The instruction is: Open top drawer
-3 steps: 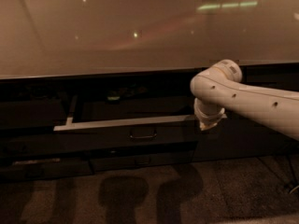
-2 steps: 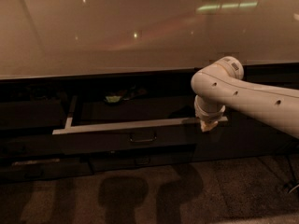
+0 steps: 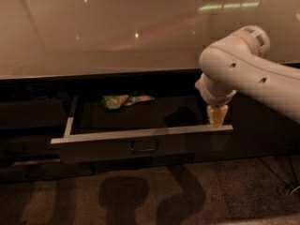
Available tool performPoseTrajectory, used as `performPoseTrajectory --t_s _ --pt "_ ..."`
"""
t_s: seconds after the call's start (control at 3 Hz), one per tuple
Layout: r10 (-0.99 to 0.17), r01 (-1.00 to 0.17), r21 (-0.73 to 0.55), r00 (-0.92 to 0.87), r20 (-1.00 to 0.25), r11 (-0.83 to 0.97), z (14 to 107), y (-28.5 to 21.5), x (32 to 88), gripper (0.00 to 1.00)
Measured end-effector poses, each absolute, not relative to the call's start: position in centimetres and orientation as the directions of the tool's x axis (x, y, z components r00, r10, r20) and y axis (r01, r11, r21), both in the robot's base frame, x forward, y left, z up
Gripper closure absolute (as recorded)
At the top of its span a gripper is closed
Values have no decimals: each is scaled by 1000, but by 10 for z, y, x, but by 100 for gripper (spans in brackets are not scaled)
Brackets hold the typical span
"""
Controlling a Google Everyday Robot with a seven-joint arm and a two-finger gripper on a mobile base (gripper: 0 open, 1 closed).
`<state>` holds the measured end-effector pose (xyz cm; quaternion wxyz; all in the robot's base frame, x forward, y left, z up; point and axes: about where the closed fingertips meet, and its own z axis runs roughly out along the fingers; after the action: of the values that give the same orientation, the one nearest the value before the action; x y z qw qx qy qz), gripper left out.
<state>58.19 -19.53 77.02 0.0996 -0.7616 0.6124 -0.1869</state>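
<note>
Beneath the glossy countertop [image 3: 117,32], the top drawer [image 3: 108,150] stands further out than a second ago, at 6 o'clock. Its front faces 6 o'clock and its long axis runs 9 to 3. The gripper [image 3: 217,116] is at the rim's 3 o'clock end; whether it grips cannot be told.

White arm [image 3: 243,74], amber pincer [image 3: 217,117] at end

A crumpled green packet [image 3: 125,100] lies just below the front edge of a glossy beige countertop [image 3: 117,36]; dark speckled carpet [image 3: 70,200] spreads beneath, crossed by shadows.
</note>
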Motion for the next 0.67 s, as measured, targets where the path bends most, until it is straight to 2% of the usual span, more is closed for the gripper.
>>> performPoseTrajectory --t_s 0.33,0.67 --pt "-970 -891 -390 178 167 -231 777 -195 581 0" --pt "-970 -891 -390 178 167 -231 777 -195 581 19"
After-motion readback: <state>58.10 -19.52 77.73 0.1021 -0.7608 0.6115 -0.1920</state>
